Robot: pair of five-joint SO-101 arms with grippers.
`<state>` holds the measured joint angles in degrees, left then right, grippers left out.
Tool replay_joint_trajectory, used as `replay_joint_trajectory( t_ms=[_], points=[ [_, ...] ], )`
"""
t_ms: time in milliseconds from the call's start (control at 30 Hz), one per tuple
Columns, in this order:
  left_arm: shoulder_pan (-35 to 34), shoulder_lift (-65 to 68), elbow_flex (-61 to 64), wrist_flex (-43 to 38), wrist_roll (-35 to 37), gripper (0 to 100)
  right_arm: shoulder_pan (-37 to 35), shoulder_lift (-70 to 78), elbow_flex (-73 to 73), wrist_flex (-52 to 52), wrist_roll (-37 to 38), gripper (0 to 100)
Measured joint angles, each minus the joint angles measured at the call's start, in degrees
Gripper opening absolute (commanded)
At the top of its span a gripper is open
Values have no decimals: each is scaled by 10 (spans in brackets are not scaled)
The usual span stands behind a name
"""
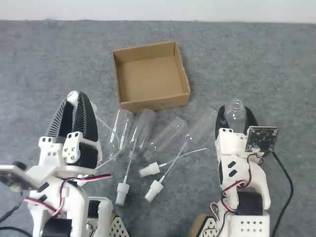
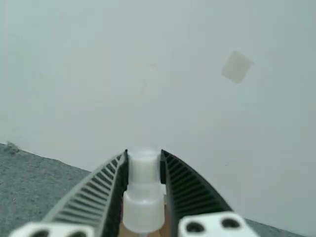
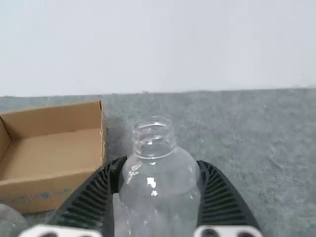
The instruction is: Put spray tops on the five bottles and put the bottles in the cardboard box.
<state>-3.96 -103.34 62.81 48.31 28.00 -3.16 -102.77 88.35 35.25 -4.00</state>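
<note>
Left pincer is nearly closed, clamped on a white top. Right pincer is mostly closed and grips an upright bottle by the shoulders, neck bare. High view adds four more bottles lying on the bench just in front of the box, plus three loose tops. There's blue print on the box wall, too small to read.
</note>
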Motion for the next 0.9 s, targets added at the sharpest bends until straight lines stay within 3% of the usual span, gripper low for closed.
replay_joint_trajectory(
  t_ms=[367, 633, 900],
  points=[
    [-1, 0, 0, 0, 1, 10, -6, 0, -18, 0, 0, 69],
    [-21, 0, 0, 0, -2, 10, -86, 0, -35, 0, 0, 69],
    [-62, -1, 11, -6, 56, 10, -154, 0, -35, 0, 0, 69]
  ],
)
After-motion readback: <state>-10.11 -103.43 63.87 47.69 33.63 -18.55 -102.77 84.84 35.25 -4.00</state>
